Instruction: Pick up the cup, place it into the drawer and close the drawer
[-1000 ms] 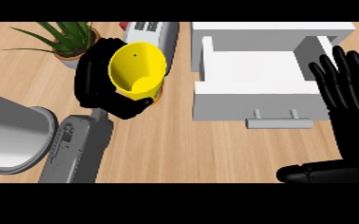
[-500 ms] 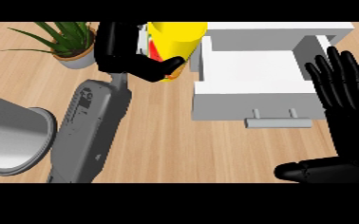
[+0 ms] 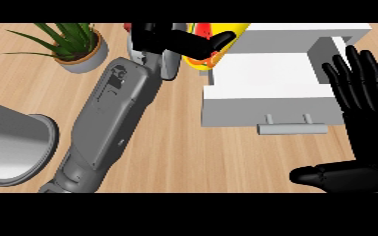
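My right hand rests spread, fingers up, near the view's right edge. My left hand curls round the yellow cup, beside the open white drawer on the wooden bench; potted plant far left.

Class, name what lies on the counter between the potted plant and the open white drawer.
In the head view, the left hand and its grey forearm, shut on the yellow cup, lie between the potted plant and the drawer.
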